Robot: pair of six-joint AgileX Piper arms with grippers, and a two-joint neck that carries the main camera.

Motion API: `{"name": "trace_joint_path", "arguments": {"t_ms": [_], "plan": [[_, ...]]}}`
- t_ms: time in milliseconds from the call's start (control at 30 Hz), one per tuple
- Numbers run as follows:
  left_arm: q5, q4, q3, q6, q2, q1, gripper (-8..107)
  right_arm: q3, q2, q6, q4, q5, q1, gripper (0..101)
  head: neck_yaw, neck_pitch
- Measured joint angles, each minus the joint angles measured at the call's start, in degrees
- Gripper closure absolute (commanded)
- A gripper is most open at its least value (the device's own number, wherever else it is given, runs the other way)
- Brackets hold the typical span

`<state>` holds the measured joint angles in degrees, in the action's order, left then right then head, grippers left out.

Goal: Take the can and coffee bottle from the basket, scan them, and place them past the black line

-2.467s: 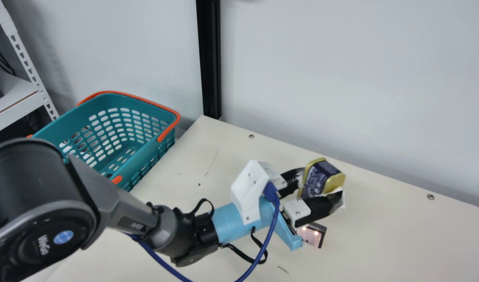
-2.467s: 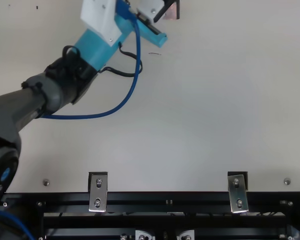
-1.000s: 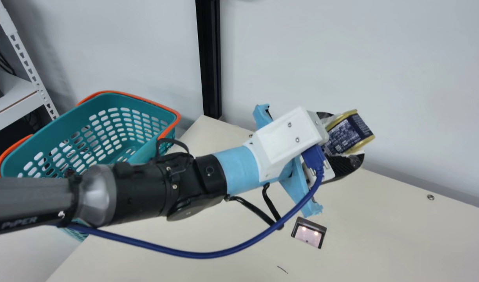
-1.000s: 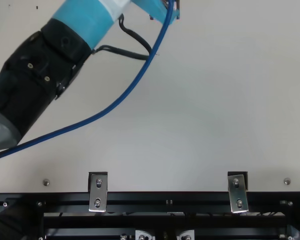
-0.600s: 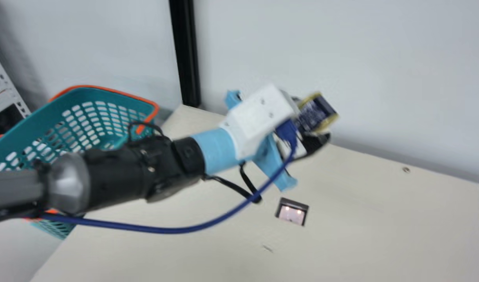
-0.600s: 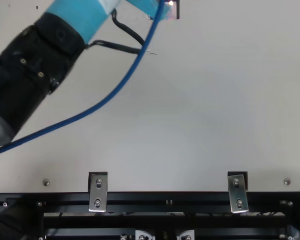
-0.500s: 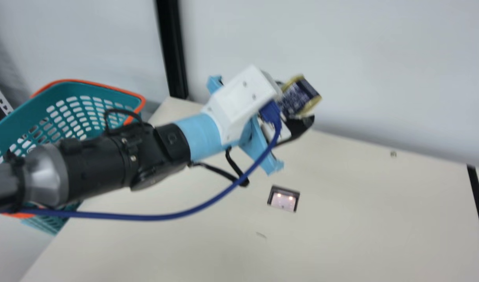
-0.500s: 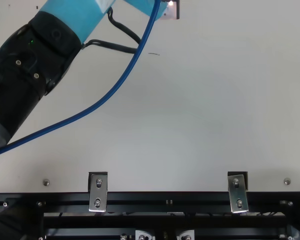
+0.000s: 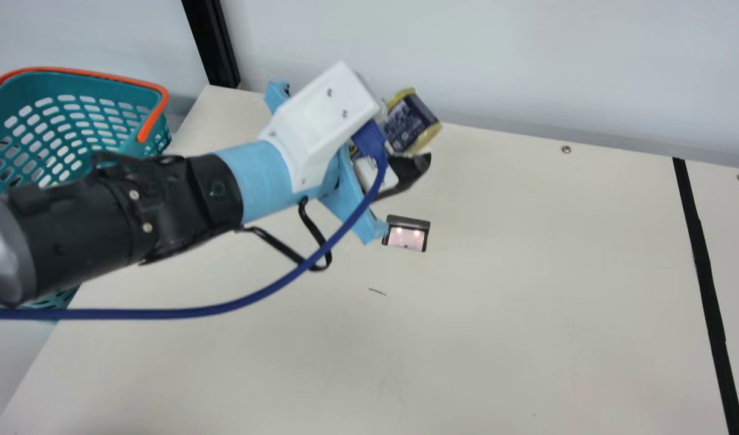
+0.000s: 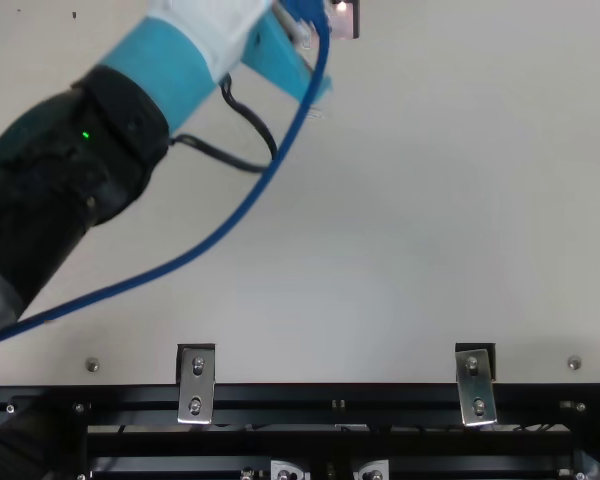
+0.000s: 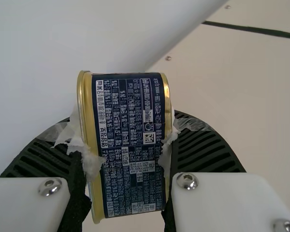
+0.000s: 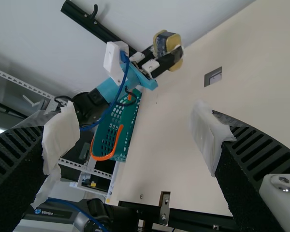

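Observation:
In the main view my left gripper (image 9: 410, 134) is shut on the navy-and-gold can (image 9: 413, 121), which hangs tilted above the table, on the wall side of the scanner window (image 9: 406, 235). The left wrist view has the can (image 11: 130, 150) clamped between both ribbed fingers of the left gripper (image 11: 125, 128), its printed side facing the camera. My right gripper (image 12: 135, 133) stands open, nothing between its taped fingers. The teal basket (image 9: 73, 115) is at the main view's left, partly behind the left arm. The black line (image 9: 701, 254) crosses the table at the right.
A pale wall (image 9: 496, 60) rises behind the table's back edge, with a black post (image 9: 212, 45) near the corner. The blue cable (image 9: 272, 284) loops below the left arm. Metal brackets (image 10: 196, 385) sit along the front rail in the top view.
My left gripper has lifted the can up from beside the scanner; in the top view the arm has lately shifted slightly toward the front rail. The neck camera has turned, bringing the black line into view.

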<state>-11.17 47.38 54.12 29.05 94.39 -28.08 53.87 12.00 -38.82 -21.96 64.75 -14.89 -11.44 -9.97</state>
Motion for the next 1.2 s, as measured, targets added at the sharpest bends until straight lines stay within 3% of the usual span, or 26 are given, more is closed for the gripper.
{"name": "trace_joint_path", "arguments": {"t_ms": [267,467,567,1000,1200], "plan": [[-1.0,15.0,-1.2,11.7,-0.2,2.1,89,0.0,0.0,0.0,0.0,0.0,0.0,0,0.0,-0.6],[-1.4,16.0,-1.2,12.0,-0.2,2.1,89,0.0,0.0,0.0,0.0,0.0,0.0,0,0.0,-0.6],[-1.6,14.1,-1.0,10.3,0.0,2.4,89,0.0,0.0,0.0,0.0,0.0,0.0,0,0.0,-0.6],[-0.1,1.1,7.7,4.3,-1.7,9.4,89,0.0,0.0,0.0,0.0,0.0,0.0,0,0.0,-0.6],[2.1,-0.4,7.9,3.3,-4.9,13.4,89,0.0,0.0,0.0,0.0,0.0,0.0,0,0.0,-0.6]]}}
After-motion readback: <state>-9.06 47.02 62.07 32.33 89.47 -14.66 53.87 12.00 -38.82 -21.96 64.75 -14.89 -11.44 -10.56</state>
